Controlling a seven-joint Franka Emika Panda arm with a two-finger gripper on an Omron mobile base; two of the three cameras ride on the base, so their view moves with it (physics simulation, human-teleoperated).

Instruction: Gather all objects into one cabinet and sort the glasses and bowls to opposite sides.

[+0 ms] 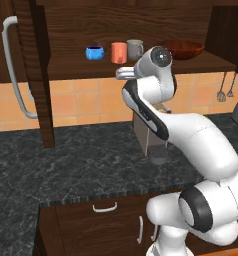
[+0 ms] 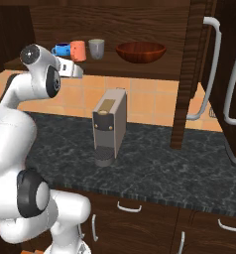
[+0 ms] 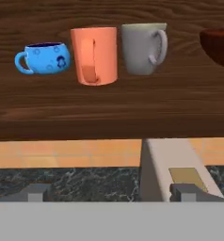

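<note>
While the cabinet [image 2: 140, 20] stands with its door [image 1: 33, 75] swung wide at the left, curved silver handle [image 1: 13, 70] facing out, all four vessels sit on its one shelf. Left to right along that shelf: the blue cup [image 3: 44, 58], squat and with its handle turned left; just beside it the orange-red cup [image 3: 94, 55]; then the grey mug [image 3: 143, 48], close against the orange one; and, well apart on the right side, the wide reddish-brown bowl [image 2: 140, 51].

The gripper [image 3: 113, 192] hangs at about shelf level and in front of the three cups — apart from them, touching nothing. In the hand view its two fingertips [image 3: 36, 192] stand far apart at the bottom corners, so the pincer is wide and carries nothing.

Below it, on the dark speckled counter [image 2: 154, 158], the grey-beige coffee machine [image 2: 109, 126] stands upright against the orange tiled wall [image 1: 81, 97].
</note>
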